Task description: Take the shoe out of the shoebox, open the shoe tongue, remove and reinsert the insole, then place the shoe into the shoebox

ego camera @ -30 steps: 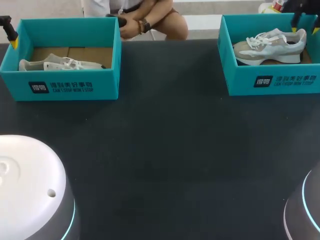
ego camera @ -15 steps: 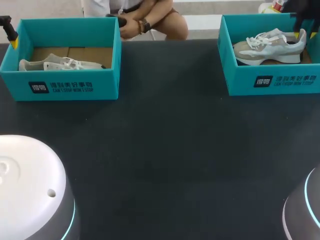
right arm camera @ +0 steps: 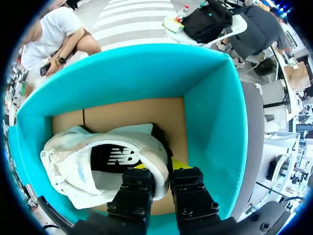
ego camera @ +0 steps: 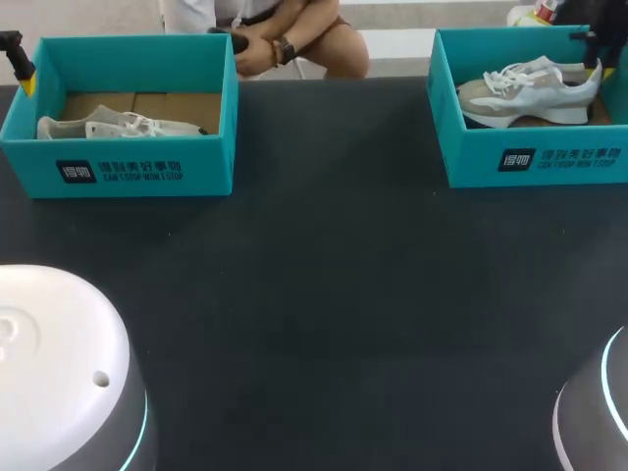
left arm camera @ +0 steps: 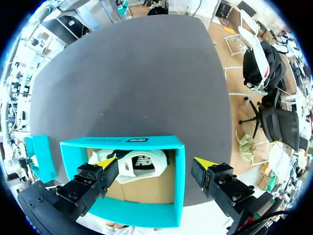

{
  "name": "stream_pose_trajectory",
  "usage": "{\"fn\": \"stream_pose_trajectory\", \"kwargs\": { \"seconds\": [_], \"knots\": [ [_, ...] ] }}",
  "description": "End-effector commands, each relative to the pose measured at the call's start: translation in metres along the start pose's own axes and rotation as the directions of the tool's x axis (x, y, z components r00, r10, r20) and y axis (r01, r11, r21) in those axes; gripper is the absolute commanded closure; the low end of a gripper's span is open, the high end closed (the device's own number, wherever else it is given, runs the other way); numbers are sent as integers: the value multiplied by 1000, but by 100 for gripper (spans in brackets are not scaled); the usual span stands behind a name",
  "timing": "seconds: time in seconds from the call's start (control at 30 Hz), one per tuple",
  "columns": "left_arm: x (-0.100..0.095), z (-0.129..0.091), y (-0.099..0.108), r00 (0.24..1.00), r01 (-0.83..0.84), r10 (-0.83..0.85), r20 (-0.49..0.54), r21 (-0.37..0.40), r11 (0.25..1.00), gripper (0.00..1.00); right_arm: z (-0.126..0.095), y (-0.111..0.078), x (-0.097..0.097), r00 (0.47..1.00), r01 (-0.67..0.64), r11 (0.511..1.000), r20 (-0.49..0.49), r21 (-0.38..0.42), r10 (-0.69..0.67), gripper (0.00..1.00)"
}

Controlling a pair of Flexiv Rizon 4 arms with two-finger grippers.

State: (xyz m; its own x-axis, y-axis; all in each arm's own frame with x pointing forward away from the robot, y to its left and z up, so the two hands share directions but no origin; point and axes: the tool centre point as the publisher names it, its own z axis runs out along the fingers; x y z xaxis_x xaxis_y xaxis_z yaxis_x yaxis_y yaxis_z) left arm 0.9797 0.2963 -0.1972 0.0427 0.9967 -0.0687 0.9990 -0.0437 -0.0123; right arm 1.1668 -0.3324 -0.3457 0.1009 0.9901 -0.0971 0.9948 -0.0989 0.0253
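A white and beige shoe [ego camera: 530, 90] lies in the teal shoebox [ego camera: 530, 162] at the back right. My right gripper [ego camera: 596, 67] is inside that box at the shoe's heel. In the right wrist view the shoe [right arm camera: 98, 156] has its heel collar pinched between the two fingers of the gripper [right arm camera: 164, 171], which is shut on it, close to the box wall [right arm camera: 215, 112]. My left gripper [left arm camera: 155, 164] hangs open above the other teal shoebox [left arm camera: 178, 176], over a second shoe [left arm camera: 142, 164] without touching it. In the head view that gripper [ego camera: 20, 64] is at the box's far left corner.
The left shoebox [ego camera: 128, 172] holds a white shoe [ego camera: 118, 126] lying flat. Dark tabletop [ego camera: 334, 255] stretches between and in front of the two boxes. My arms' round bases [ego camera: 59, 373] [ego camera: 599, 412] fill the near corners.
My right gripper's fingers have come together from wide apart onto the shoe's heel. The left arm and both boxes have not moved.
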Motion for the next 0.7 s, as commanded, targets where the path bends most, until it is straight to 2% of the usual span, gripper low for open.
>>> {"fn": "stream_pose_trajectory", "kwargs": {
  "seconds": [0.03, 0.27, 0.43, 0.7],
  "knots": [
    [0, 0, -2, 1000, -1, 1, -3, -2, 1000, 0, -3, 3, 3, 1000, 1, 1000, 15, 22, -1, 100],
    [0, 0, -2, 1000, -1, 1, -3, -2, 1000, 0, -31, -10, -3, 999, 12, 1000, 34, -16, -12, 100],
    [0, 0, -2, 1000, -1, 1, -3, -2, 1000, 0, -72, -31, 0, 997, 44, 998, 65, -45, -41, 100],
    [0, 0, -2, 1000, -1, 1, -3, -2, 1000, 0, -136, -68, 3, 996, 36, 989, 86, -146, -24, 100]
  ]
}}
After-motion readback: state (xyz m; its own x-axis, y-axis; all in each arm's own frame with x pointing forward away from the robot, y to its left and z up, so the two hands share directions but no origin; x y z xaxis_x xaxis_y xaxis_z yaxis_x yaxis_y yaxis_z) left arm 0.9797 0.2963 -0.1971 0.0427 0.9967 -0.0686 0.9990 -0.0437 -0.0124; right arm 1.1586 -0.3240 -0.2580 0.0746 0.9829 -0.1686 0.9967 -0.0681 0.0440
